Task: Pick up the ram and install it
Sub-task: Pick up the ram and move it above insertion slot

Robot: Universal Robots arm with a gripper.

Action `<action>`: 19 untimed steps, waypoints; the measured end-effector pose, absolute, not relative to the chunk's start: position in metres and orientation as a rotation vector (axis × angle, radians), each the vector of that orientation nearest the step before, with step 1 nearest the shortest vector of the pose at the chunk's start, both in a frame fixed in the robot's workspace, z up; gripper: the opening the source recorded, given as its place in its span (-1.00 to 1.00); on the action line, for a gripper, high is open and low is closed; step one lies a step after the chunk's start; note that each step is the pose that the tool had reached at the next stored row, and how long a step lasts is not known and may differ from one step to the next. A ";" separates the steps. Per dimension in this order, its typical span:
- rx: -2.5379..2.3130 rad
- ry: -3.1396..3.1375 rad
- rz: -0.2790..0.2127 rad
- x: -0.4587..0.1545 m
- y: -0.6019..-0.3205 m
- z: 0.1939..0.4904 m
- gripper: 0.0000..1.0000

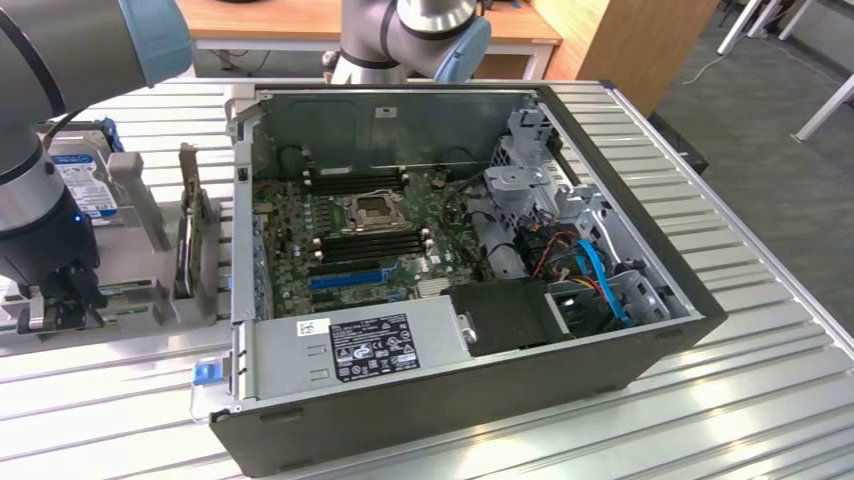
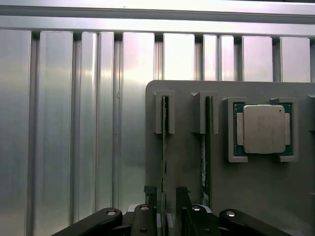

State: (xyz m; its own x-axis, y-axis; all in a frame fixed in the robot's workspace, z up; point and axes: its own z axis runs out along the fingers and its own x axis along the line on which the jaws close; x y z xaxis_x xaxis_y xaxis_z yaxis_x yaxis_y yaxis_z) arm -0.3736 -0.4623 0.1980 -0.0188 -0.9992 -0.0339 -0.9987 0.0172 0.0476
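The ram (image 2: 164, 147) is a thin green stick standing on edge in a slot of a grey holder plate (image 2: 182, 167). A second stick (image 2: 206, 147) stands in the neighbouring slot. My gripper (image 2: 166, 194) is open and straddles the near end of the first stick, one dark finger (image 2: 150, 192) on each side, with a small gap to the board. In the exterior view the gripper (image 1: 60, 295) hangs low over the grey fixture at the exterior view's left. The motherboard (image 1: 360, 230) lies in the open computer case (image 1: 641, 330), with dark memory slots (image 1: 367, 245) beside the processor socket.
A processor chip (image 2: 266, 129) sits in a recess of the holder beside the sticks. A hard drive (image 1: 74, 170) with a blue-and-white label and upright dark boards (image 1: 194, 230) stand on the fixture. The power supply (image 1: 360, 345) fills the case's near corner. Ribbed aluminium tabletop (image 2: 74, 123) surrounds everything.
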 end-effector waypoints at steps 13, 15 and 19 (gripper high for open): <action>2.194 -2.234 -0.091 -0.374 -0.462 0.201 -0.40; 2.194 -2.234 -0.091 -0.374 -0.462 0.201 -0.40; 2.194 -2.234 -0.090 -0.374 -0.462 0.201 -0.40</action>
State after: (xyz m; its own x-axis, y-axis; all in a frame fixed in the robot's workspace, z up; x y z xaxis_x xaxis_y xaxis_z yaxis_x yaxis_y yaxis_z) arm -0.3737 -0.4623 0.2008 -0.0188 -0.9993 -0.0338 -0.9987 0.0172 0.0477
